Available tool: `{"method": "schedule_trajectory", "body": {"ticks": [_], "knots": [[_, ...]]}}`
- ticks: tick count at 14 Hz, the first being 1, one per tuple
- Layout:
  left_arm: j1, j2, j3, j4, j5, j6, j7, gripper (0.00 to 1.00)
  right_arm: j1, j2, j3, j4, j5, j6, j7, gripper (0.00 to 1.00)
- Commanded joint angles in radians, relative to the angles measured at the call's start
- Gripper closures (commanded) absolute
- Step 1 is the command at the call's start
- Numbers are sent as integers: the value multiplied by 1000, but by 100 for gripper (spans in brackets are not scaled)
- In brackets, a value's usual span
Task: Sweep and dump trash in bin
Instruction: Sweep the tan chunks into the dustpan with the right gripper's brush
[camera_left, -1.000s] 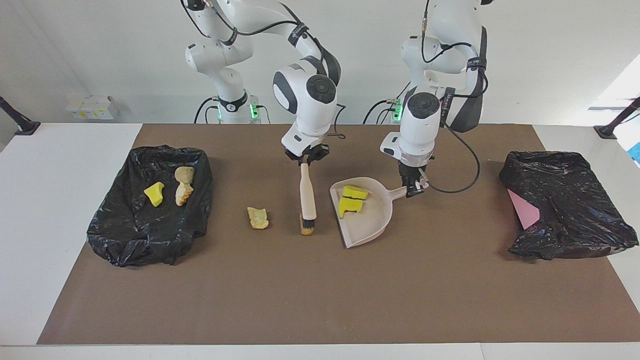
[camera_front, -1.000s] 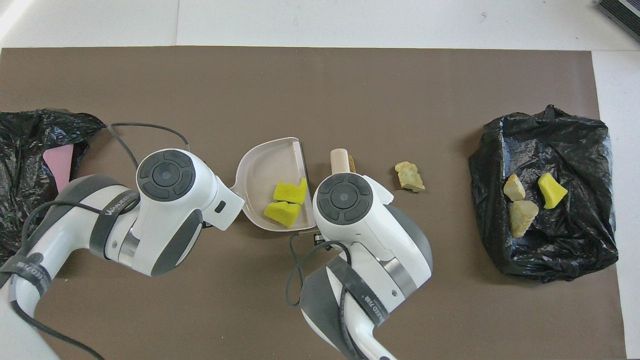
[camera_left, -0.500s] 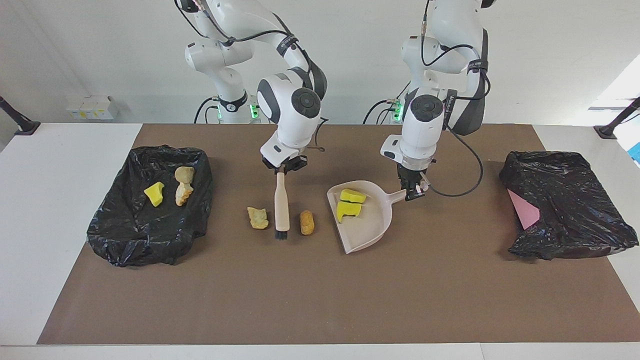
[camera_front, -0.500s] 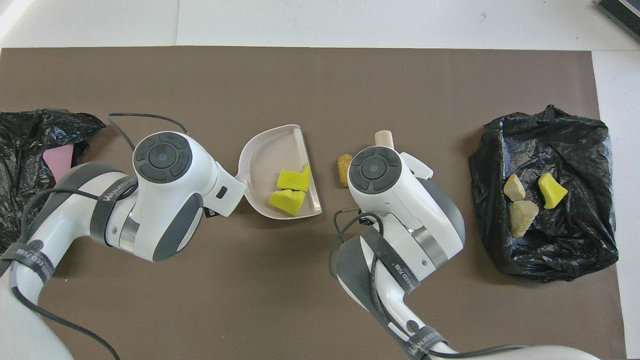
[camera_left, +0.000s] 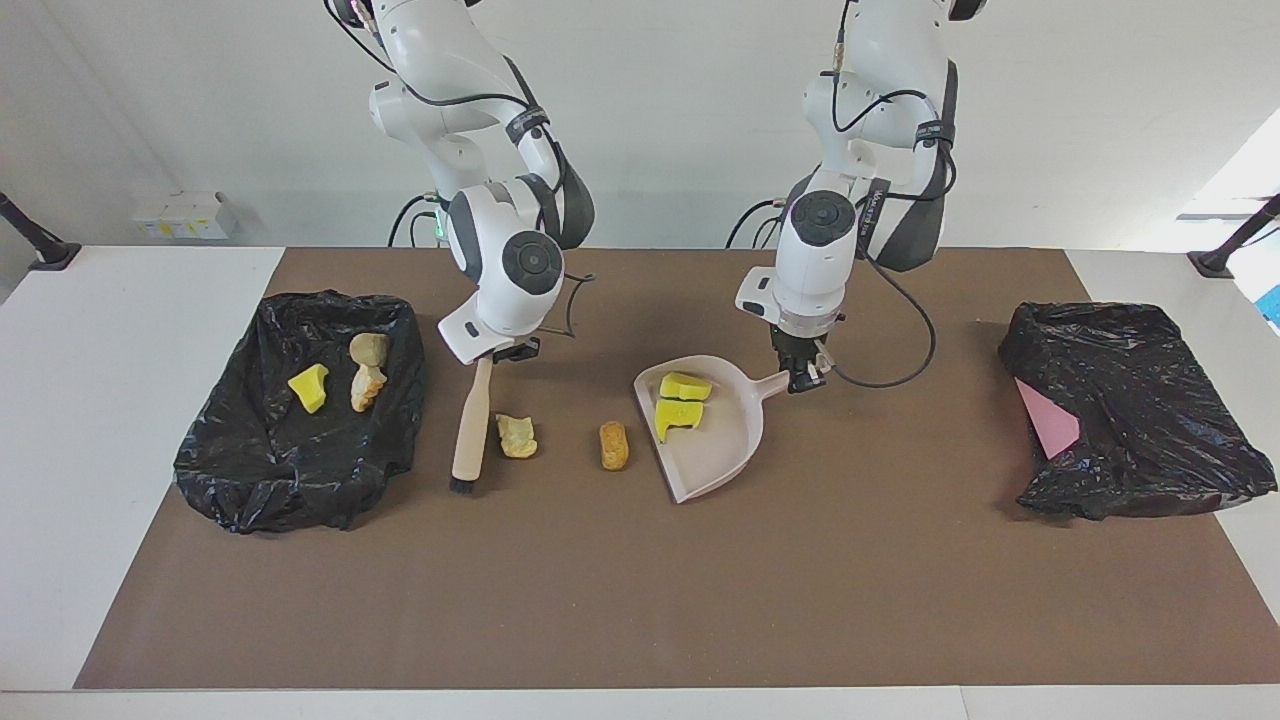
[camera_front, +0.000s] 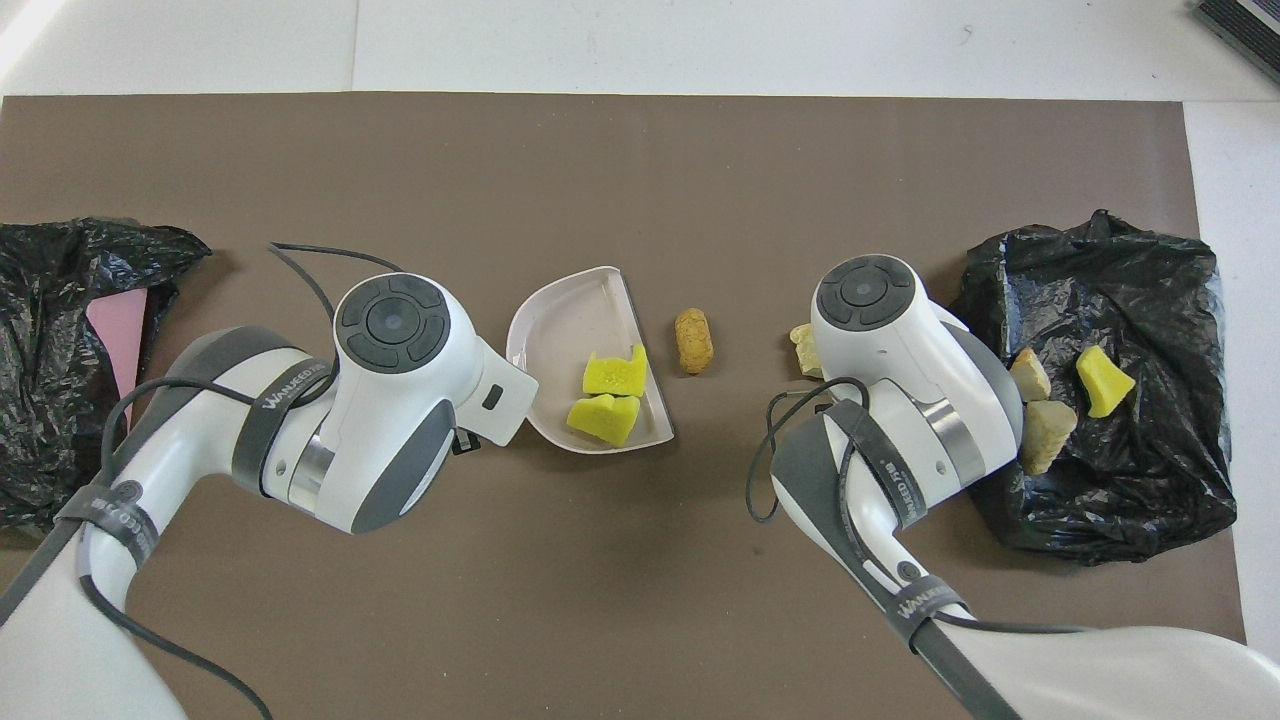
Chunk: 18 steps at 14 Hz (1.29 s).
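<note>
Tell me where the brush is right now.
In the facing view, the brush hangs from the right gripper, bristles down at the mat, between the black bin and a tan scrap.

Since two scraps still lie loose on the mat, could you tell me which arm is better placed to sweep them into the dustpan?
Right. Its gripper holds the brush beside the tan scrap; the left gripper only holds the dustpan.

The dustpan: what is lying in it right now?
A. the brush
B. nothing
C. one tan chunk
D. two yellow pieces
D: two yellow pieces lie side by side in the dustpan; the tan chunks are out on the mat.
</note>
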Motion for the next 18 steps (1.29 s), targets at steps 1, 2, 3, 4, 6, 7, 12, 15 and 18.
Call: {"method": "schedule_trajectory", "body": {"ticks": [1, 2, 3, 4, 6, 7, 12, 15, 18], "knots": [[-12, 9, 9, 26, 0, -28, -18, 100, 1, 7, 15, -24, 84, 26, -90, 100], [-12, 9, 9, 23, 0, -28, -18, 100, 17, 8, 18, -24, 136, 30, -109, 100], [-12, 9, 9, 21, -2, -29, -19, 100, 53, 8, 18, -19, 155, 29, -124, 100], [-13, 8, 9, 18, -2, -31, -24, 100, 88, 13, 18, -8, 169, 26, -127, 100], [-27, 2, 9, 0, -2, -23, -35, 100, 128, 19, 18, -7, 263, 75, -120, 100], [-30, -3, 9, -14, 1, -9, -35, 100, 131, 27, 18, -7, 276, 99, -129, 100], [-35, -23, 7, -86, 3, 109, -13, 100, 253, 56, 27, 47, 371, 141, -117, 100], [-35, -20, 7, -88, 1, 133, -13, 100, 310, 48, 29, 51, 374, 132, -81, 100], [-33, -20, 7, -103, 0, 176, -18, 100, 364, 45, 27, 82, 359, 97, -37, 100]]}}
